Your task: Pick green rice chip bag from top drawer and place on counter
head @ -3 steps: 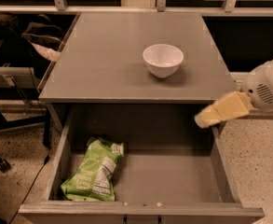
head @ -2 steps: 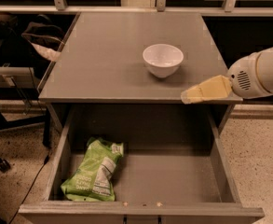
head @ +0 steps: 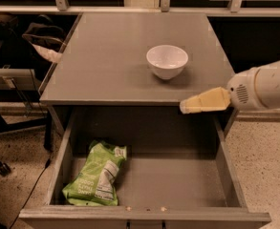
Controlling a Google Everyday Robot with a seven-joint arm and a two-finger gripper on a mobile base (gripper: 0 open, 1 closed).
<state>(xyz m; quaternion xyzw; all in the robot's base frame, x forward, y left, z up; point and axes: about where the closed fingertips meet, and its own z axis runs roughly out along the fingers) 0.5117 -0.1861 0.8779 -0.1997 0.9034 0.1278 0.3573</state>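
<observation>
The green rice chip bag (head: pixel 97 174) lies flat in the left front part of the open top drawer (head: pixel 230 173). It is lime green with a white label panel. The grey counter (head: pixel 106 56) is above the drawer. My gripper (head: pixel 185 107) comes in from the right on a white arm. Its cream-coloured tip is at the counter's front edge, above the back right of the drawer. It is well apart from the bag and holds nothing that I can see.
A white bowl (head: pixel 166 61) stands on the right middle of the counter. A dark chair and table legs (head: pixel 15 109) are to the left of the cabinet. A speckled floor (head: pixel 268 161) is to the right.
My gripper has moved left from beside the cabinet to over the drawer's back right. The bag, bowl and drawer have not moved.
</observation>
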